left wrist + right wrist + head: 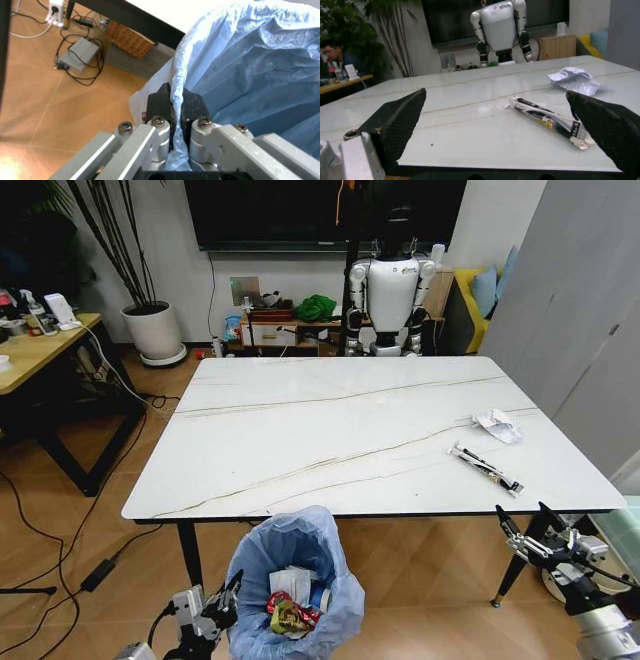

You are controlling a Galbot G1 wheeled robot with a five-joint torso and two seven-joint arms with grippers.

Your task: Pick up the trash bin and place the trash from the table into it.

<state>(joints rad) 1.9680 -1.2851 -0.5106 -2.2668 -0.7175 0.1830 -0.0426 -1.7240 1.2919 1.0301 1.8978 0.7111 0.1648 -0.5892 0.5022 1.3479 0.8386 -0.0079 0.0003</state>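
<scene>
A: Item nearest the lens?
B: Left end effector, black pads pinched together on a fold of the blue bag at the rim of the trash bin. In the head view it sits low at the bin's left side.

A: Bin, location and contents?
B: Held up above the wooden floor just in front of the counter's near edge, left of centre. Blue crinkly liner open at the top. Inside: white paper scraps and a crumpled red-and-yellow wrapper.

A: Right end effector?
B: Held off the counter's near right corner, fingers spread wide apart, gripping nothing. From its wrist camera the two black pads frame the counter top.

A: Litter remaining on the counter?
B: Two pieces, both toward the right side. A crumpled white paper, farther from the near edge. A long flat black-and-white wrapper, lying diagonally, nearer the edge, apart from the paper.

A: Counter surface?
B: White marble-look top with thin veins, dark rim, black legs.
</scene>
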